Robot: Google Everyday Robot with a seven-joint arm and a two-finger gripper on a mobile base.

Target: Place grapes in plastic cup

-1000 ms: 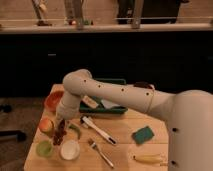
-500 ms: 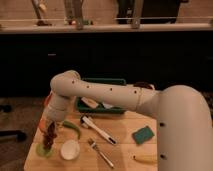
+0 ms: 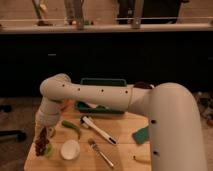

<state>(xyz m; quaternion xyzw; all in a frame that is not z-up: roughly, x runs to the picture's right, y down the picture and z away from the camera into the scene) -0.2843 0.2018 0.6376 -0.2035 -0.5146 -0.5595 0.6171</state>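
Wooden desk (image 3: 120, 131) fills the lower view, carrying a green tray (image 3: 102, 82), white bowl (image 3: 70, 149), green sponge (image 3: 141, 135), chili pepper (image 3: 71, 128) and fork (image 3: 101, 152). My end effector (image 3: 43, 141) hangs at the desk's left edge, clamped tight around the dark grapes (image 3: 42, 141), directly over the pale-green plastic cup (image 3: 48, 150).

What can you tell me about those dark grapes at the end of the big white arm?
The grapes are a small, elongated, dark reddish-purple bunch, hanging upright from the shut gripper at the table's front left corner. Their lower end sits directly over the pale-green plastic cup, which they largely hide; whether they touch it cannot be told.
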